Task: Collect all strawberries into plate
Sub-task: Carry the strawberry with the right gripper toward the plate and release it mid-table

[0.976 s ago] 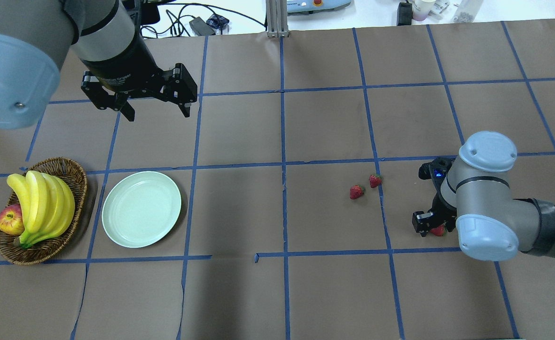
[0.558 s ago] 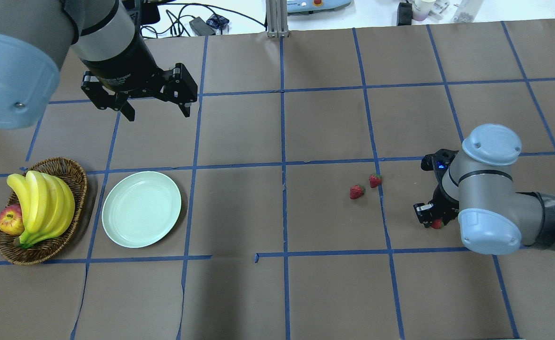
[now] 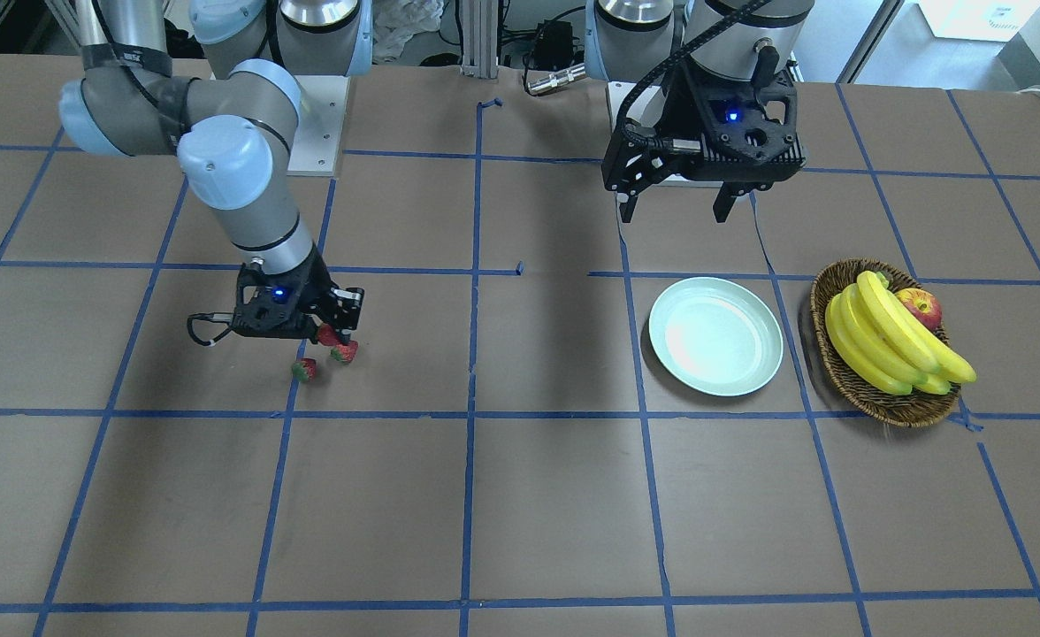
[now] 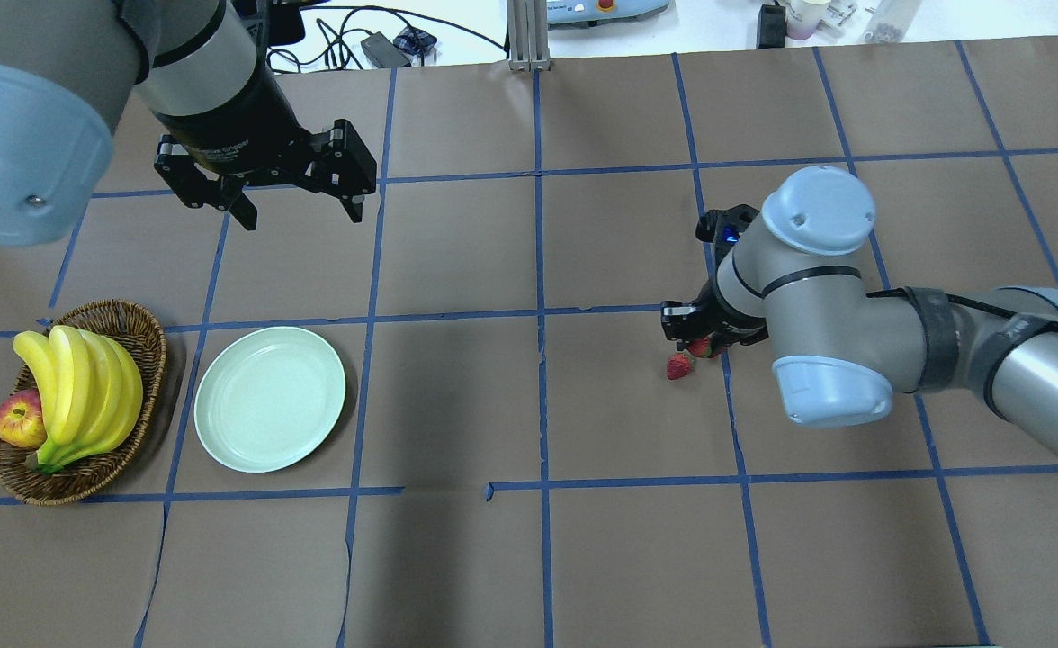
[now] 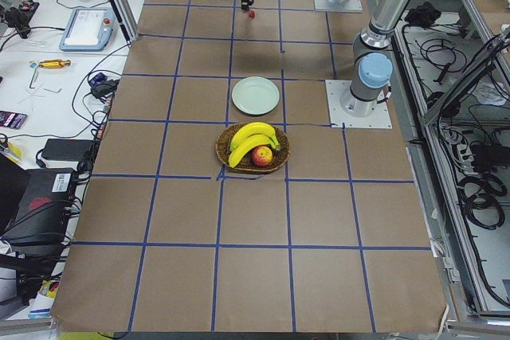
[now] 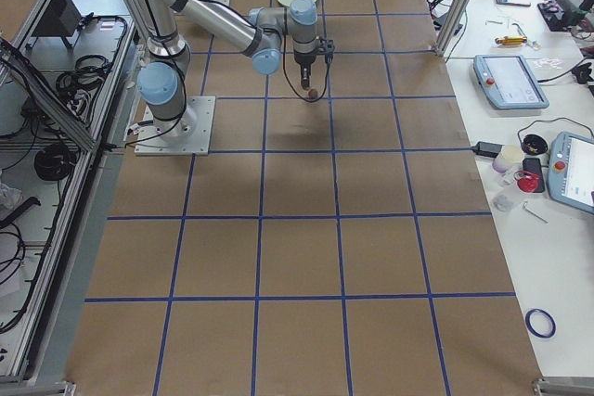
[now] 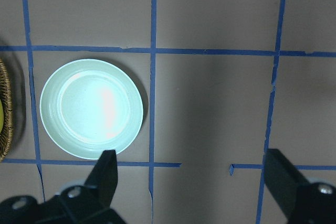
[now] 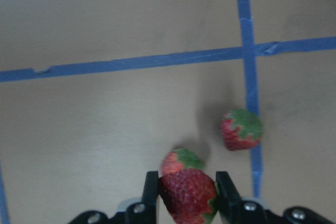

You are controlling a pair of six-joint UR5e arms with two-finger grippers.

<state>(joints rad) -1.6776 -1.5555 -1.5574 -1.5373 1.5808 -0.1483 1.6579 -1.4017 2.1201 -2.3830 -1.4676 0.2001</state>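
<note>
1. Right tool (image 8: pixel 187 183): jaws drawn in on the held strawberry (image 8: pixel 190 200), one finger pressed against each flank of the fruit.

2. Second strawberry (image 8: pixel 178 160): lies on the bench at 12 o'clock of the held strawberry in the right wrist view. It is just beyond the held one and partly hidden by it, green cap showing.

3. Third strawberry (image 8: pixel 240 129): on the bench at 1 o'clock of the held strawberry, near it but apart. It rests against a blue tape line (image 8: pixel 247 51).

4. Plate (image 4: pixel 270 399): pale green, flat on the bench. In the overhead view it sits at 9 o'clock of the strawberries and well apart from them.

5. Left tool (image 4: pixel 302 216): jaws spread wide with nothing between them. It hangs above the bench at 12 o'clock of the plate in the overhead view.

6. Wicker basket (image 4: pixel 149 328): just beside the plate at its 9 o'clock. It carries bananas (image 4: pixel 79 387) and an apple (image 4: pixel 18 421).
</note>
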